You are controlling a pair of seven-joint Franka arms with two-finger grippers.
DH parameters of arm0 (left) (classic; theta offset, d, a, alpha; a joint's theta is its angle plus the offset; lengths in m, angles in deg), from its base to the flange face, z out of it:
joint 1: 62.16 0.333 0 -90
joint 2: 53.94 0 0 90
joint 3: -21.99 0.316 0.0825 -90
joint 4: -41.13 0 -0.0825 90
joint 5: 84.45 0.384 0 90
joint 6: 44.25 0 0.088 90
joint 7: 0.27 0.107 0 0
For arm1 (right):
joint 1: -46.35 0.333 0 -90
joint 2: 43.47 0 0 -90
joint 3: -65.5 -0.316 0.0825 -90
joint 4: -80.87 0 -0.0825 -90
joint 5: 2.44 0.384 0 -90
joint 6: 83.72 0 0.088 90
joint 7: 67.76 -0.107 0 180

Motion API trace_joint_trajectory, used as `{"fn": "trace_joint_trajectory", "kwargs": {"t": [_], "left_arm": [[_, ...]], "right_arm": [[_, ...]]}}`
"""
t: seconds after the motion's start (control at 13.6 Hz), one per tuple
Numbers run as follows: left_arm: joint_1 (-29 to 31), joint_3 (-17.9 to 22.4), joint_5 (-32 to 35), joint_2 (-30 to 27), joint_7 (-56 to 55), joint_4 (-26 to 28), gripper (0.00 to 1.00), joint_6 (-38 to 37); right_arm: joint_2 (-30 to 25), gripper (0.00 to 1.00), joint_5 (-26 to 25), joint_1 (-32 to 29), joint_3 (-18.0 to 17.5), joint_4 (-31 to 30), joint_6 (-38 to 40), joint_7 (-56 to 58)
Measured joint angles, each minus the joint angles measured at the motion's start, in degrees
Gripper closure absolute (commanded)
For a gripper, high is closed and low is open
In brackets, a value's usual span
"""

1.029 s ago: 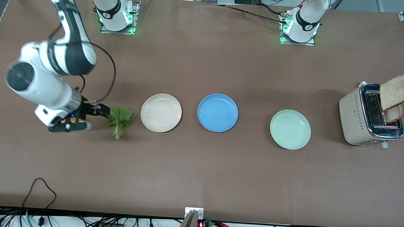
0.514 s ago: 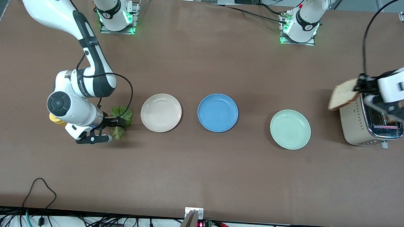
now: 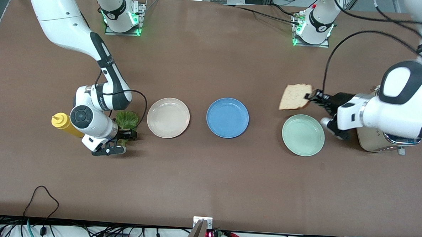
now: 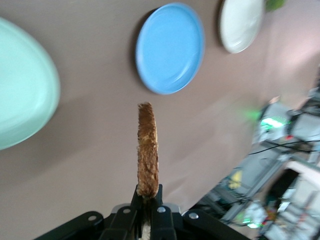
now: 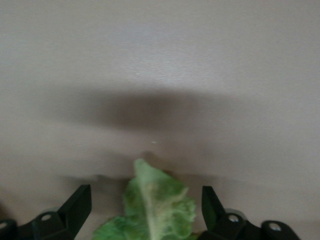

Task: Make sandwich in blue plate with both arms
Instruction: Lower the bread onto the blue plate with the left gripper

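**Bread slice carried edge-on; lettuce framed by open pincer**

The left pincer (image 3: pixel 310 97) is clamped on one edge of a bread slice (image 3: pixel 295 97), held in the air over the desk (image 3: pixel 208 175) beside the mint-green plate (image 3: pixel 303 135). The slice's long axis runs straight out from the fingertips toward the blue plate (image 3: pixel 227 117), which is bare. The right pincer (image 3: pixel 125 133) stands wide, its fingers either side of the lettuce leaf (image 5: pixel 152 210) on the desk beside the cream plate (image 3: pixel 168 117). No legible writing.
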Motion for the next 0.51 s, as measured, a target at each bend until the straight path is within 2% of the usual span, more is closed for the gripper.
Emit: {"fn": "trace_joint_trajectory", "kwargs": {"t": [0.07, 0.22, 0.37, 0.51], "left_arm": [[-0.42, -0.02, -3.61, 2.15, 0.01, 0.06, 1.0, 2.13], [-2.69, -0.11, -8.71, 6.48, 0.08, 0.32, 1.0, 8.6], [-6.63, -0.3, -12.3, 9.69, 0.11, 0.84, 1.0, 16.67], [-10.0, -0.34, -16.21, 11.76, 1.78, 1.78, 1.0, 22.48]], "right_arm": [[0.02, 0.45, -0.13, -0.18, 0.14, 0.06, -0.01, 0.35], [0.02, 0.66, -0.14, -0.37, 0.16, 0.29, 0.02, 1.11], [0.02, 0.78, -0.14, -0.4, 0.15, 0.35, 0.66, 1.35], [0.02, 0.96, -0.14, -0.42, 0.15, 0.35, 1.59, 1.39]]}}
